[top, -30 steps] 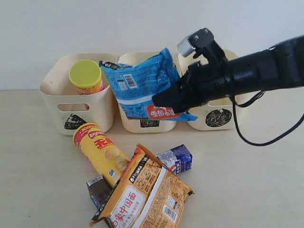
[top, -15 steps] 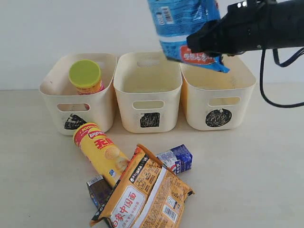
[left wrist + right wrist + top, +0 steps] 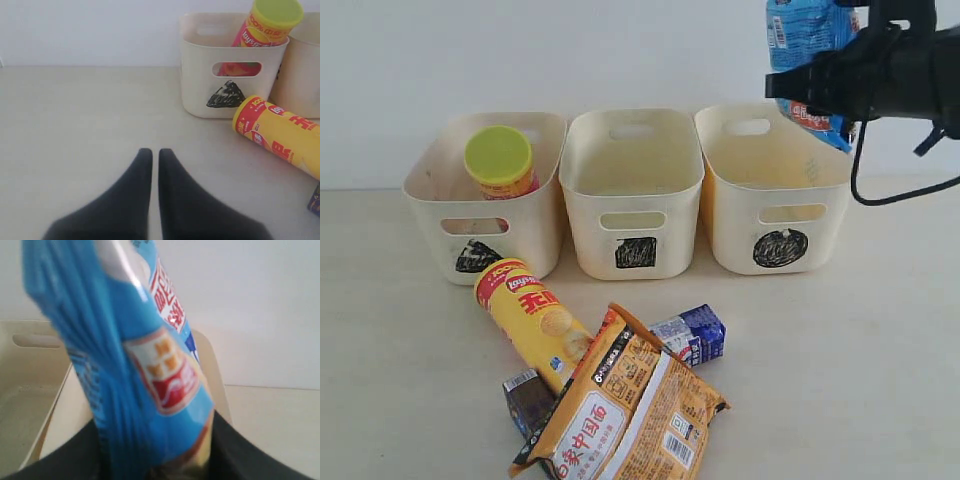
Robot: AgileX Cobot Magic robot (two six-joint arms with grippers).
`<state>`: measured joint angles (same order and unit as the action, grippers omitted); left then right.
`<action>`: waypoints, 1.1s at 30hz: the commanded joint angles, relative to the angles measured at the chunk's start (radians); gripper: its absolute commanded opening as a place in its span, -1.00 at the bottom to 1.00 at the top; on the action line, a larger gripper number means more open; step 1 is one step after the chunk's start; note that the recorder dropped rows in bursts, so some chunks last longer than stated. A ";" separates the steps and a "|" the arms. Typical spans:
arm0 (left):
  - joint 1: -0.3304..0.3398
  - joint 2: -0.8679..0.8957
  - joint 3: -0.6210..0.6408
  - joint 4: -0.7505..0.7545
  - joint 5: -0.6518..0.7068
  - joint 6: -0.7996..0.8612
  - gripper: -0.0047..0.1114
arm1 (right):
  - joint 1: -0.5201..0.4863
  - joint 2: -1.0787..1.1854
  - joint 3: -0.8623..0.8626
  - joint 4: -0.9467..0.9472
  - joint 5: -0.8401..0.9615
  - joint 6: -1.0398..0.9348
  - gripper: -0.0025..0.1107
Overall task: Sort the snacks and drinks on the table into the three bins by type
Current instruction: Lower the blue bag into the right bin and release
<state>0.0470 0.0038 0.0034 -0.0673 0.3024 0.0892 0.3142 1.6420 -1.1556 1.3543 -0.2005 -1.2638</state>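
My right gripper (image 3: 817,88) is shut on the blue bag (image 3: 803,32) and holds it high above the back of the circle bin (image 3: 730,235). In the right wrist view the bag (image 3: 130,365) fills the space between the fingers of the right gripper (image 3: 155,460). A pink canister (image 3: 500,160) with a lime lid stands in the triangle bin (image 3: 430,215). The square bin (image 3: 585,230) looks empty. On the table lie the yellow canister (image 3: 530,320), the orange-brown bag (image 3: 625,415), a blue-white carton (image 3: 695,335) and a dark carton (image 3: 528,400). My left gripper (image 3: 151,152) is shut over bare table.
The three bins stand in a row against a pale wall. The right arm's black cable (image 3: 880,190) loops down beside the circle bin. In the left wrist view the triangle bin (image 3: 200,80) and the yellow canister (image 3: 285,135) lie ahead of the left gripper.
The right gripper has carried the blue bag up and to the right, from in front of the square bin to above the circle bin. Everything else is unmoved.
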 commanded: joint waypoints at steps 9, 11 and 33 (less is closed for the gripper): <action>0.002 -0.004 -0.003 -0.003 -0.014 -0.010 -0.85 | -0.006 0.345 -0.252 -0.024 -0.106 0.006 -0.96; 0.002 -0.004 -0.003 -0.003 -0.014 -0.010 -0.85 | -0.006 0.383 -0.275 -0.024 -0.132 0.006 -0.96; 0.002 -0.004 -0.003 -0.003 -0.014 -0.010 -0.85 | 0.016 0.199 -0.269 0.390 -0.189 -0.642 -0.84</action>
<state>0.0470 0.0038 0.0034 -0.0673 0.3024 0.0892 0.3152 1.8998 -1.4525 1.7008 -0.3356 -1.8011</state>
